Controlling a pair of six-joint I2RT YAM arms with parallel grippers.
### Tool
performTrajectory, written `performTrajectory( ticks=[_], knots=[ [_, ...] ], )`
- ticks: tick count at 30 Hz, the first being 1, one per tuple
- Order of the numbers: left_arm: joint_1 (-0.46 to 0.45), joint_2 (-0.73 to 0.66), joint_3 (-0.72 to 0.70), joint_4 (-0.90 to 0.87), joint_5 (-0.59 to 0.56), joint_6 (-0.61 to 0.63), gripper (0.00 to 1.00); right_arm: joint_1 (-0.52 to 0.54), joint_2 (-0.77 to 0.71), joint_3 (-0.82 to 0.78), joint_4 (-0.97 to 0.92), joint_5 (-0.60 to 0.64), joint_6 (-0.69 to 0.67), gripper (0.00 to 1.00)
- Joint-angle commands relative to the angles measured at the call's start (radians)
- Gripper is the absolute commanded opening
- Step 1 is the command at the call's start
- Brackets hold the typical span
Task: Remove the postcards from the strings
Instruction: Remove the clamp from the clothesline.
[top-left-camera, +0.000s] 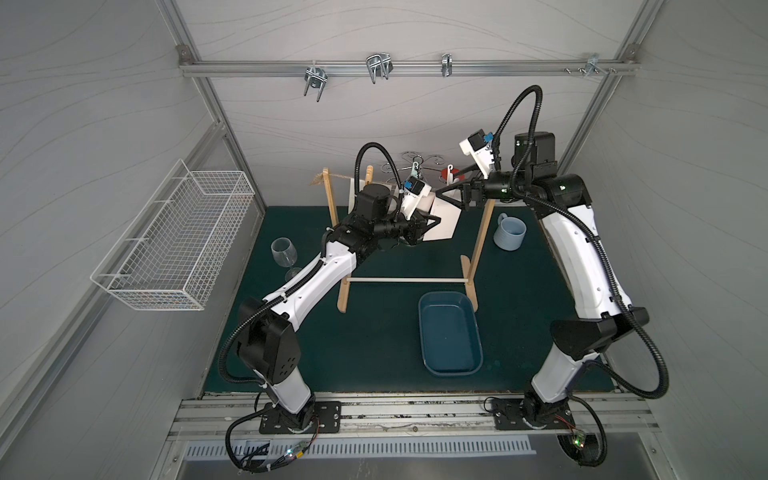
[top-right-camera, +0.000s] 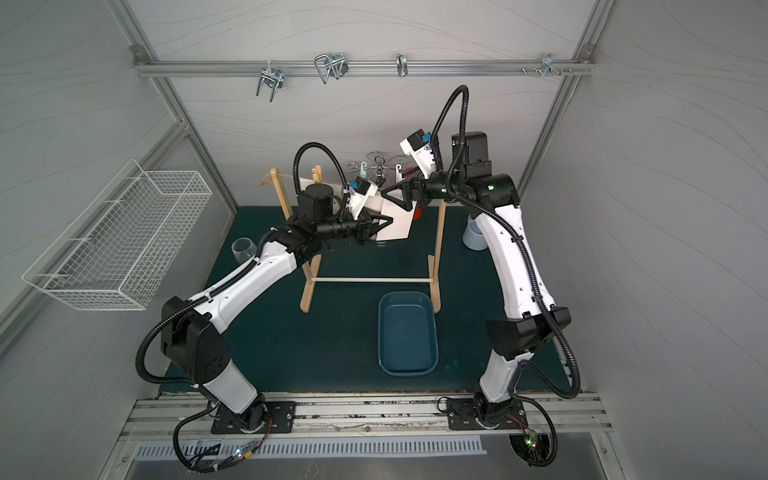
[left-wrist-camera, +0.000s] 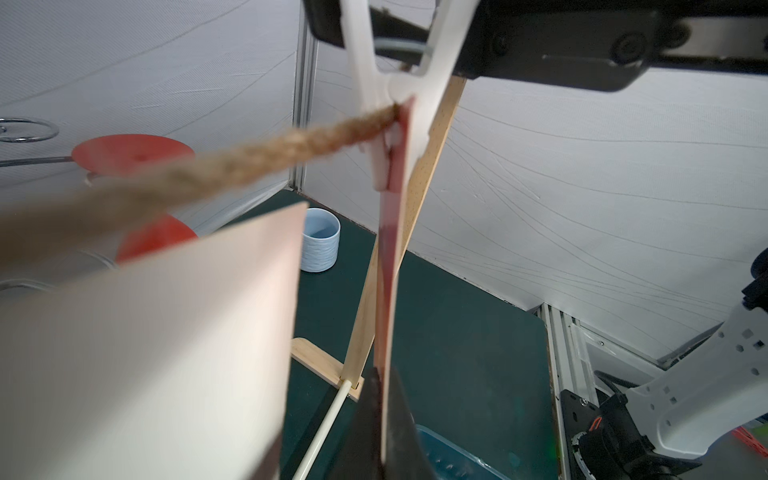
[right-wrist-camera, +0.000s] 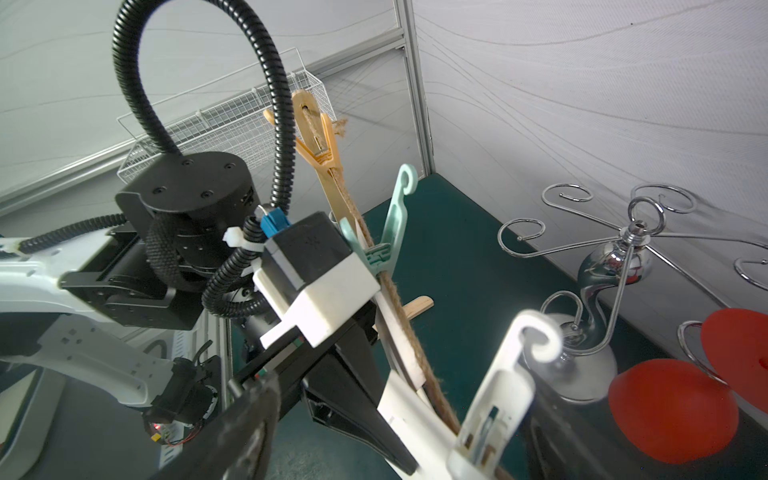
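Observation:
A tan rope, the strings (top-left-camera: 334, 179), spans two wooden posts. My left gripper (top-left-camera: 434, 219) is shut on the lower part of a white postcard (top-left-camera: 444, 226). In the left wrist view that postcard (left-wrist-camera: 392, 257) is edge-on and hangs from a white clothespin (left-wrist-camera: 395, 124) on the strings (left-wrist-camera: 249, 162). My right gripper (top-left-camera: 449, 197) is open, one finger on either side of the white clothespin (right-wrist-camera: 498, 395). A second postcard (left-wrist-camera: 166, 332) hangs closer, under a teal clothespin (right-wrist-camera: 390, 237). A third postcard (top-left-camera: 356, 195) is partly hidden behind my left arm.
A blue tray (top-left-camera: 420, 328) lies in front of the stand's right foot, below the white dowel crossbar (top-left-camera: 407, 280). A light blue mug (top-left-camera: 510, 233) stands at the right and a wine glass (top-left-camera: 284, 251) at the left. A chrome hook stand (right-wrist-camera: 611, 257) with red discs (right-wrist-camera: 673, 411) is behind.

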Motion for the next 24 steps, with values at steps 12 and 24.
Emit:
performTrajectory(
  ticks=[12, 24],
  knots=[
    [0.004, -0.002, 0.055, 0.009, 0.111, -0.017, 0.00, -0.014, 0.013, 0.025, -0.006, -0.080, 0.012, 0.91],
    [0.004, 0.017, 0.082, -0.020, 0.140, -0.023, 0.00, -0.009, 0.038, 0.033, -0.016, -0.111, 0.001, 0.91]
  ],
)
